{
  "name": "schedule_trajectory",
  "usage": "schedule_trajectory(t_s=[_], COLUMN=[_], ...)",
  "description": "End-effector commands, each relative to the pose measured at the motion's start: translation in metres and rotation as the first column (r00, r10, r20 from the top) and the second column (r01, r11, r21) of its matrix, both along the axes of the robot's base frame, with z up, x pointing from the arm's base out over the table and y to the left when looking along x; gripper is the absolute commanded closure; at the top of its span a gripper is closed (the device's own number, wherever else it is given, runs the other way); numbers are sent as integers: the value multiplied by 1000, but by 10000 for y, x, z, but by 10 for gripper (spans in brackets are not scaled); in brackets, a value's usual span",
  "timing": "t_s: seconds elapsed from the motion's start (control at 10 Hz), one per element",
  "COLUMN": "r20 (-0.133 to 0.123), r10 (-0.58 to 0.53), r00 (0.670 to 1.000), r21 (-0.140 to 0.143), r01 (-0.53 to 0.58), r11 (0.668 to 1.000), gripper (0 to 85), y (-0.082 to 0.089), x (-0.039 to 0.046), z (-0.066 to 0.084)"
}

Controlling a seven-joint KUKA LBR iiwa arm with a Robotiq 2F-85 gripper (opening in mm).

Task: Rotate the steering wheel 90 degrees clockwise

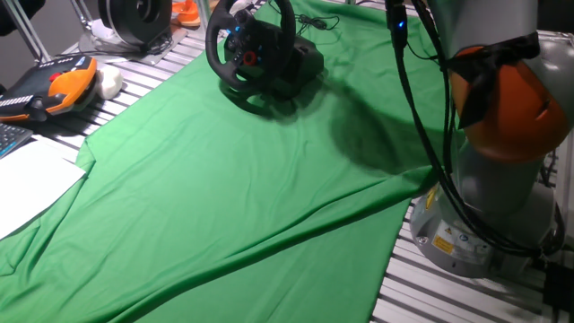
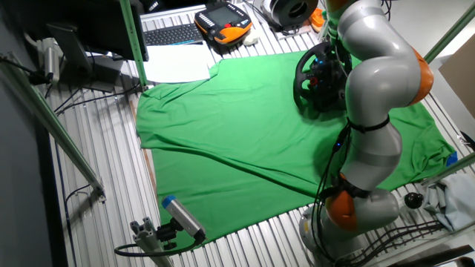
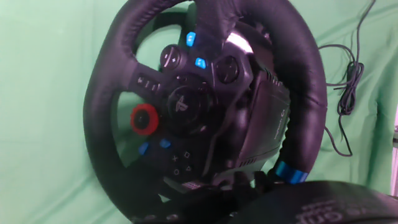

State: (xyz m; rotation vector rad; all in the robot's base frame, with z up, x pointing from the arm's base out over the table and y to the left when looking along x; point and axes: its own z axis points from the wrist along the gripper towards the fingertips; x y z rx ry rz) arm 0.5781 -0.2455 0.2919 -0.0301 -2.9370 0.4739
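The steering wheel (image 1: 249,49) is black with a thick rim and stands on its black base at the far side of the green cloth (image 1: 251,197). In the hand view it fills the frame (image 3: 186,106); the hub shows a red ring button (image 3: 144,119), blue buttons, and a blue stripe on the rim at lower right (image 3: 290,172). In the other fixed view the arm (image 2: 378,81) hides the right part of the wheel (image 2: 310,78). My gripper is close above the wheel. Its fingers do not show plainly, only a dark blurred shape at the bottom edge of the hand view.
An orange-and-black pendant (image 1: 54,85) and white paper (image 1: 31,179) lie left of the cloth. A round black-and-silver drum (image 1: 134,18) stands behind. A black cable (image 1: 314,22) trails right of the wheel. The robot's base (image 1: 484,215) stands at the right.
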Motion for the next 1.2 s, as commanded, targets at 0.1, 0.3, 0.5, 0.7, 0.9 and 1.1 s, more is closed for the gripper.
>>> schedule_trajectory(t_s=[0.1, 0.3, 0.5, 0.7, 0.9, 1.1], r20=[12, 7, 6, 13, 12, 9], r10=[-6, -2, 20, 24, 37, 54], r00=[1000, 1000, 1000, 1000, 999, 999], r21=[-2, 14, 15, 19, 54, 65], r01=[6, 2, -20, -24, -38, -54], r11=[1000, 1000, 1000, 1000, 998, 996], gripper=[170, 170, 170, 170, 340, 340], y=[-30, -121, -254, -313, -384, -452], x=[-1, 1, 19, 43, 101, 147], z=[19, 57, 104, 94, 46, 19])
